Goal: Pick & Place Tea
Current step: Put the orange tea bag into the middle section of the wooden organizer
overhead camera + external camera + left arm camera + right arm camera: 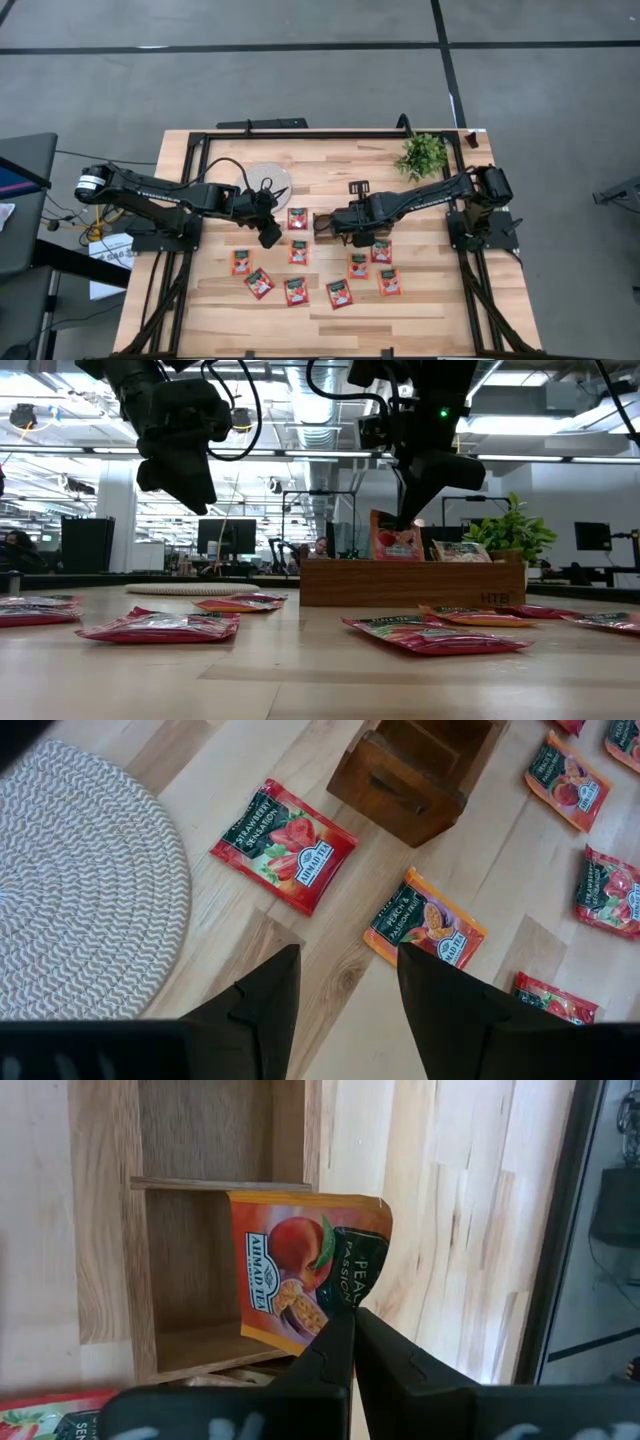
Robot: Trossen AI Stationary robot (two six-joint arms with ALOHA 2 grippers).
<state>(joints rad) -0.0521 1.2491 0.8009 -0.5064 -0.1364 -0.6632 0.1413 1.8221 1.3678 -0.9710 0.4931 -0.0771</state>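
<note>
Several tea sachets (295, 291) lie flat on the wooden table; most are red. My right gripper (355, 209) is over the brown wooden tray (410, 582), shut on an orange peach sachet (300, 1260) above one compartment (190, 1280). Another sachet (462, 551) stands in the tray. My left gripper (345, 980) hangs open above the table beside the round white disc (265, 180), holding nothing. Below it lie a red strawberry sachet (285, 845) and an orange sachet (425, 925). My right gripper pinches one edge of the orange sachet (343, 1298) between its two fingertips, coming from above and slanting down. The sachet hangs upright below the fingers (397, 543). Its lower part is sunk behind the tray's near wall, inside the compartment.
A small green plant (422, 155) stands at the table's far right corner. A black frame (300, 133) runs along the table's far edge and sides. Bare wood lies along the near edge, in front of the sachets.
</note>
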